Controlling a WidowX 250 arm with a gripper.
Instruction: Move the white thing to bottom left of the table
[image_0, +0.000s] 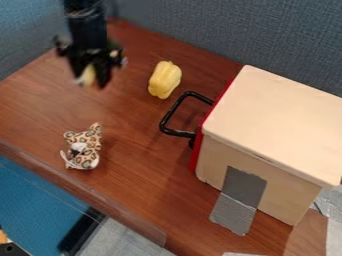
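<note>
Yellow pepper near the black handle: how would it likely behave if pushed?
The yellow pepper lies on its side with a lobed, ridged body, so a push would probably rock or roll it unevenly. Its smooth-looking skin might let it slide on the wooden table. Its full, unsagging shape suggests it's fairly stiff.

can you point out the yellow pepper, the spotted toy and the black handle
Yellow pepper (165, 80): camera view, on the middle of its body.
Spotted toy (85, 159): camera view, on its patterned lower body.
Black handle (179, 133): camera view, on its lower bar.
</note>
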